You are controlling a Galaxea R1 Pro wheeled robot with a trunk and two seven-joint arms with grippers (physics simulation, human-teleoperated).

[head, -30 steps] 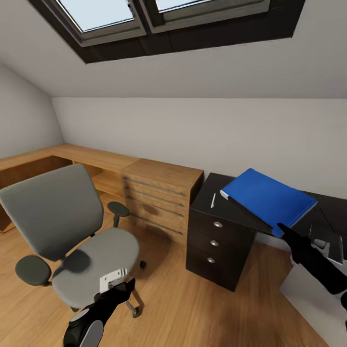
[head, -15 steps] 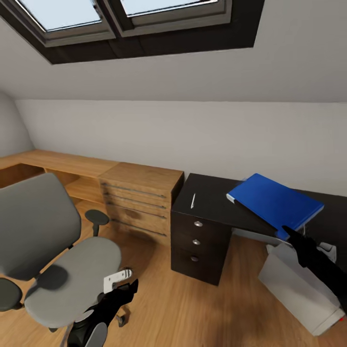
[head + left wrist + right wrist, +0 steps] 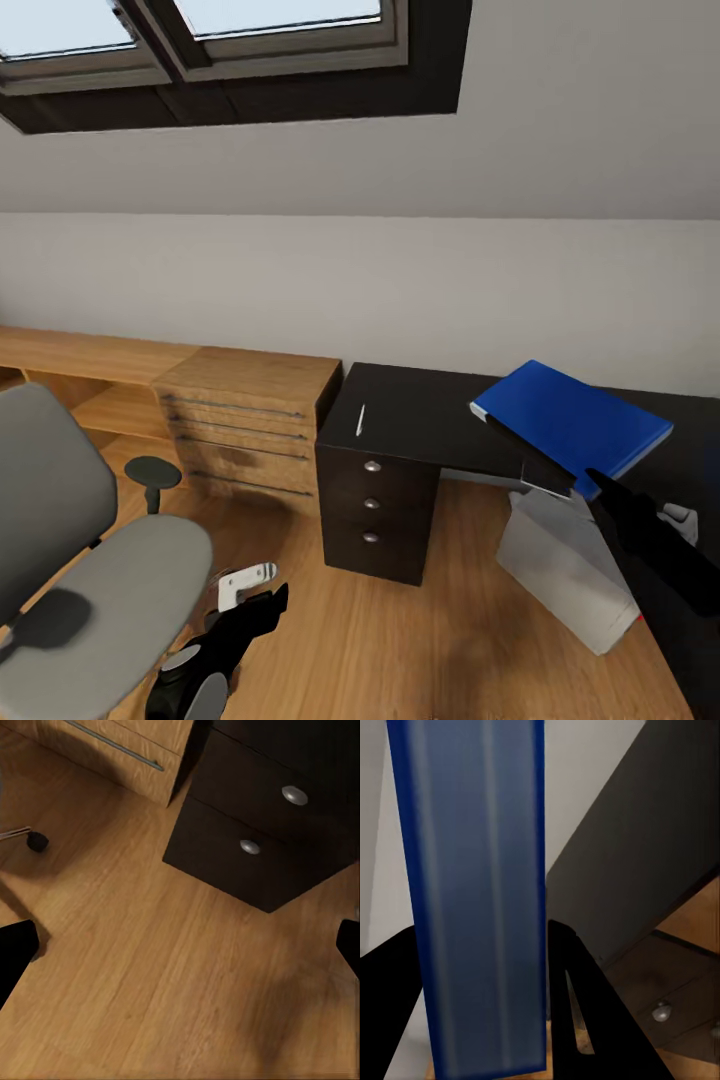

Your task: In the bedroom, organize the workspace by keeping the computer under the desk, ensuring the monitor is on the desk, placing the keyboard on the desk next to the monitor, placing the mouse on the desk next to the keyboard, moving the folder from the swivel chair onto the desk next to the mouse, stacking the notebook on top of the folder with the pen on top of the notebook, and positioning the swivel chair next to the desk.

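Head view: the right gripper (image 3: 597,487) at right clamps the blue folder (image 3: 570,418) above the black desk (image 3: 420,420); the pen (image 3: 360,419) lies on the desk, the swivel chair (image 3: 70,560) lower left.

Left wrist view: left gripper (image 3: 180,945) spread open over floor, 2 drawer knobs (image 3: 295,794) upper right.

Right wrist view: folder (image 3: 480,892) edge-on between the fingers (image 3: 577,997).

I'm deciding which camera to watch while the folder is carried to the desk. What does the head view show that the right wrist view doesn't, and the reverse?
Head view alone: the swivel chair, the pen lying on the desk, the wooden drawer unit, the computer on the floor, the skylight, and the left gripper.

Right wrist view alone: the right gripper's fingers close up, flanking the folder, whose edge faces the camera.

Both: the blue folder, the black desk top and its drawer knobs.
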